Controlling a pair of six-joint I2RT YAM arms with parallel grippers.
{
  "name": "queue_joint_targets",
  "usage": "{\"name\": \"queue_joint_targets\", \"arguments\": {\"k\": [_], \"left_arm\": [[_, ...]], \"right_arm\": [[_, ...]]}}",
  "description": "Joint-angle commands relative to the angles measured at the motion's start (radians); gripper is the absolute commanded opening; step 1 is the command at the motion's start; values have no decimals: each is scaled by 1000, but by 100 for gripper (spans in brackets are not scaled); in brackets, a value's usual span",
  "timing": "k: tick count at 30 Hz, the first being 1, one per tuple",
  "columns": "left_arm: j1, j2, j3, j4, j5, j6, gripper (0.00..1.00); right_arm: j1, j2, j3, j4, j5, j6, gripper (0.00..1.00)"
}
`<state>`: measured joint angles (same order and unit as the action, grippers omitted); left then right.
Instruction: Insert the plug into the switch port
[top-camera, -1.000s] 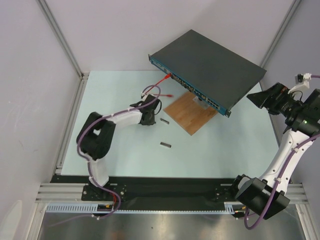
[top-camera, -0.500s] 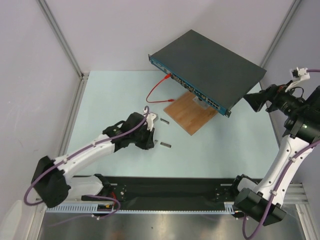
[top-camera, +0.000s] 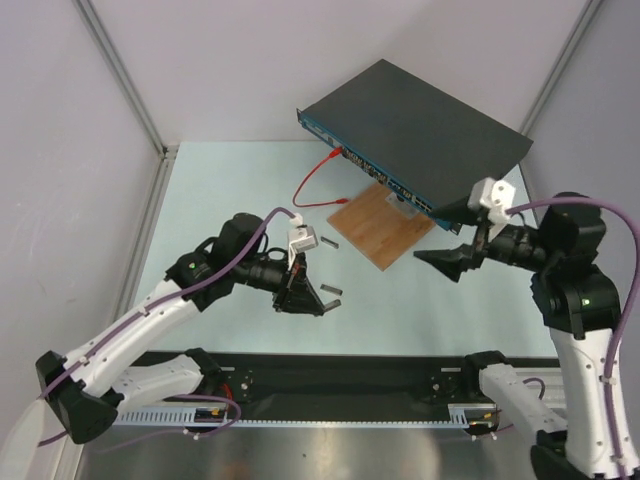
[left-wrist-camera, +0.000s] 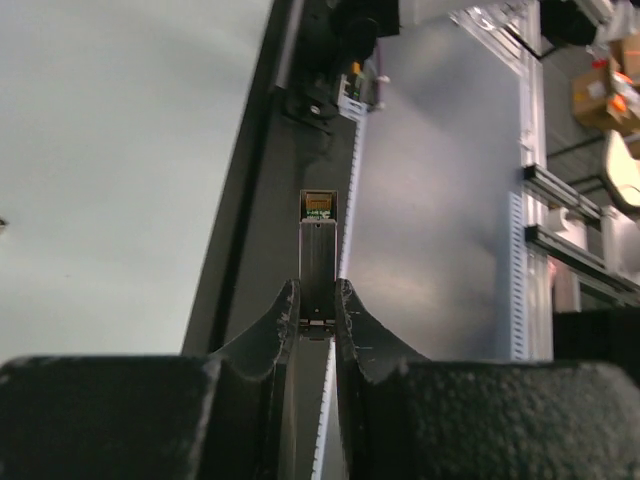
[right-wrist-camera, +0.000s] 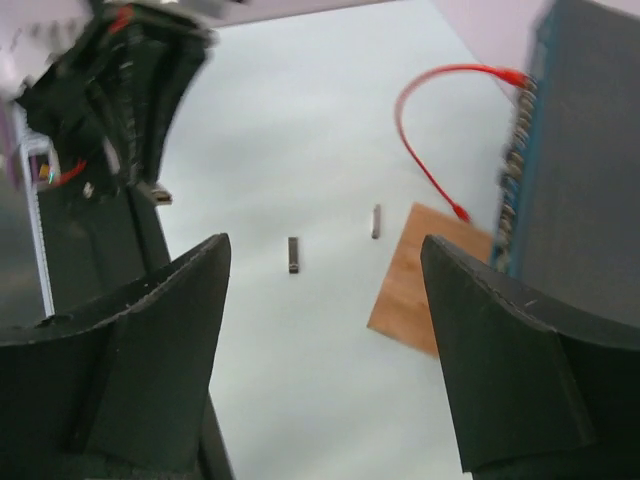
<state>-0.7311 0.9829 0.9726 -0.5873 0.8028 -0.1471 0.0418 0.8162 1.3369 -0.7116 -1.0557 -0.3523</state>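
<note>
The switch (top-camera: 420, 125) is a flat dark-grey box at the back right, with a blue socket face (top-camera: 375, 170). It also shows at the right of the right wrist view (right-wrist-camera: 585, 150). My left gripper (top-camera: 312, 298) is shut on a small metal plug (left-wrist-camera: 318, 255) with its gold-contact end sticking out past the fingertips. It hovers over the table's near middle, well short of the switch. My right gripper (top-camera: 437, 260) is wide open and empty, in front of the switch's right end. Two more plugs (top-camera: 328, 240) (top-camera: 331, 291) lie on the table.
A brown wooden board (top-camera: 380, 225) lies under the switch's front edge. A red cable (top-camera: 312, 180) loops from one socket onto the table. The black base rail (top-camera: 330, 375) runs along the near edge. Frame posts stand at the back corners.
My left gripper has pulled back from near the red cable toward the near edge and turned. My right gripper has swung in from the far right to in front of the switch.
</note>
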Motion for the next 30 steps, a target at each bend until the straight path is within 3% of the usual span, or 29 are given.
{"name": "queue_joint_targets", "arguments": {"k": [1,3,11,17,19,24,30], "left_arm": [[1,40,46,29,217,-17,0],[4,43,47,44,222,-51,0],[67,91,48,38,251,-104,0],[87,114,25,119,309,-206,0],[94,122,21,139,314,-220,0],[105,132,18,182,328,-259,0],[105,137,25,184,319,-258,0]], "right_arm": [[251,47,5,15,248,-175,80],[414,70,13,-22,347,-227,79],[702,179,45,-152,425,-424,74],[890,258,50,-146,525,-530,68],[934,281,47,-144,549,-551,62],[1020,301,13,-135,605,-590,59],[1030,310,4,-112,635,-593,54]]}}
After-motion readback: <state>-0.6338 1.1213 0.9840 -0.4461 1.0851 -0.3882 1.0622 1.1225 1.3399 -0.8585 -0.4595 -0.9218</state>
